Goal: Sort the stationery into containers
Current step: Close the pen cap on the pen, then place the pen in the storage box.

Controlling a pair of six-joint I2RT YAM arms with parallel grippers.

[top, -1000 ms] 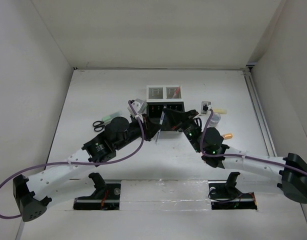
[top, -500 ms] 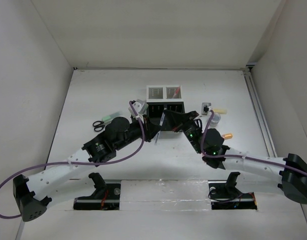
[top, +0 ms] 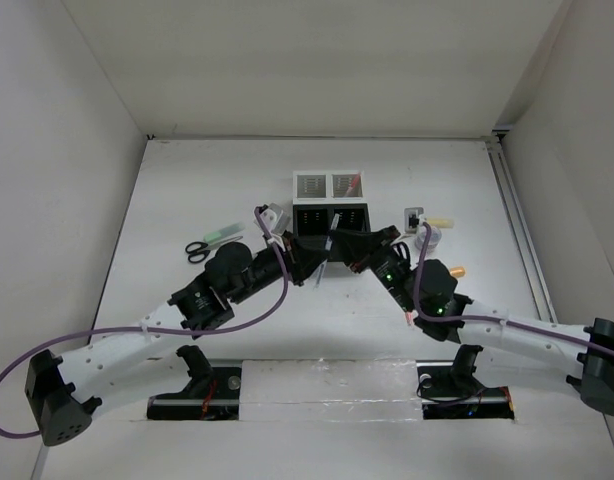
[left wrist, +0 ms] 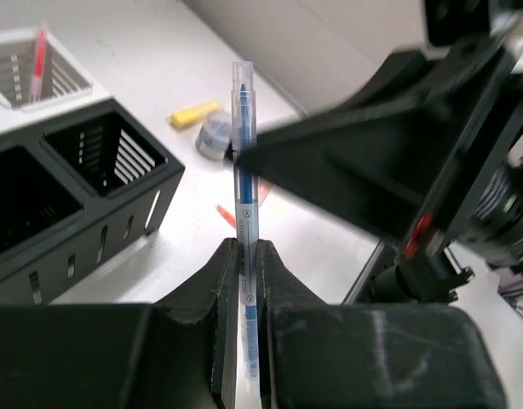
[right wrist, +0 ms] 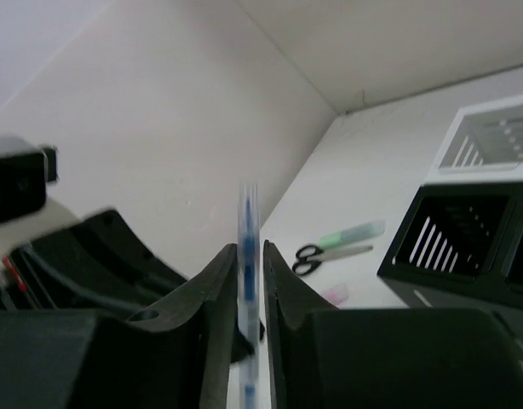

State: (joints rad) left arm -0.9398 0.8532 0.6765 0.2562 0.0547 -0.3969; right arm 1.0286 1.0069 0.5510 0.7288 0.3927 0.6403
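Observation:
A clear pen with blue ink [left wrist: 245,153] stands upright between both grippers, just in front of the black slotted containers [top: 330,216]. My left gripper [left wrist: 247,251] is shut on its lower barrel. My right gripper [right wrist: 249,249] straddles the same pen [right wrist: 248,230] with its fingers slightly apart, a thin gap showing beside the barrel. In the top view the pen [top: 327,250] sits between the left gripper [top: 309,262] and the right gripper [top: 347,248]. A red pen [left wrist: 38,64] lies in a white mesh container [top: 327,185].
Black-handled scissors [top: 195,250] and a green marker [top: 225,233] lie left of the bins, a pink marker [right wrist: 334,296] near them. Right of the bins lie a yellow marker [top: 439,220], a round grey piece [top: 429,236] and an orange marker [top: 453,271].
My right gripper's fingers have loosened from the pen and that arm has barely moved. The left gripper still holds the pen, now seen upright between the two.

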